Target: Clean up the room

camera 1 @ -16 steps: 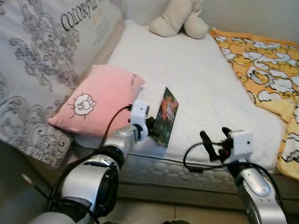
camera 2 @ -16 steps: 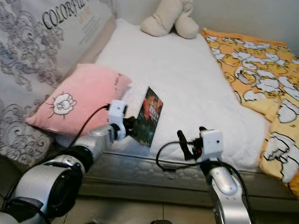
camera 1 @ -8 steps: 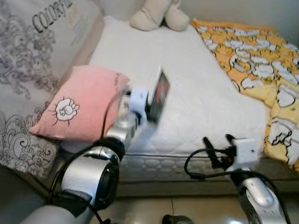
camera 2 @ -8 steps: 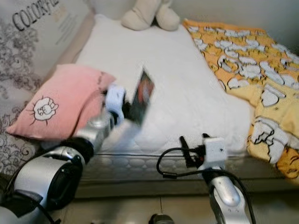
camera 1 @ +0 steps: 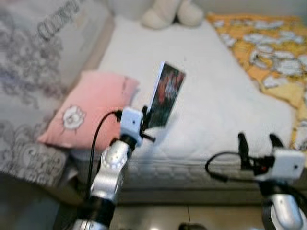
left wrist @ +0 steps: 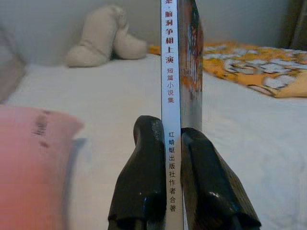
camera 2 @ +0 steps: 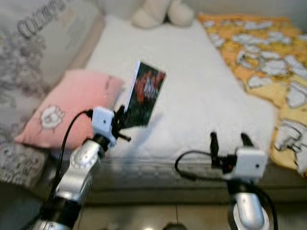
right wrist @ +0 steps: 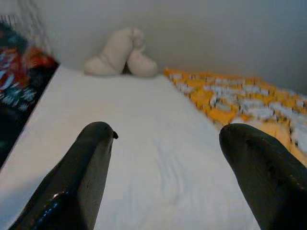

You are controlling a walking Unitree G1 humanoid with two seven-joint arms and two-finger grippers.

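At the far left a grey patterned headboard (camera 1: 33,81) runs along the bed, and a pink pillow (camera 1: 88,112) with a small sheep drawing lies against it on the white mattress (camera 1: 211,96). Just beside the pillow, the left gripper (camera 1: 145,118) is raised above the near part of the mattress, its two black fingers (left wrist: 144,177) clamped on the lower end of a book (camera 1: 164,94). The book stands almost upright, tilted a little, clear of the mattress; its dark cover with red print faces right, and the left wrist view shows its white spine with Chinese characters between the fingers. At the far end of the bed a beige plush toy (camera 1: 170,13) rests against the wall. To the right, the right gripper (camera 1: 256,140) hovers at the near edge of the mattress, well apart from the book, its fingers (right wrist: 91,167) spread wide with nothing between them. Along the right side of the bed lies an orange blanket (camera 1: 268,57) printed with white shapes, rumpled toward the near corner.
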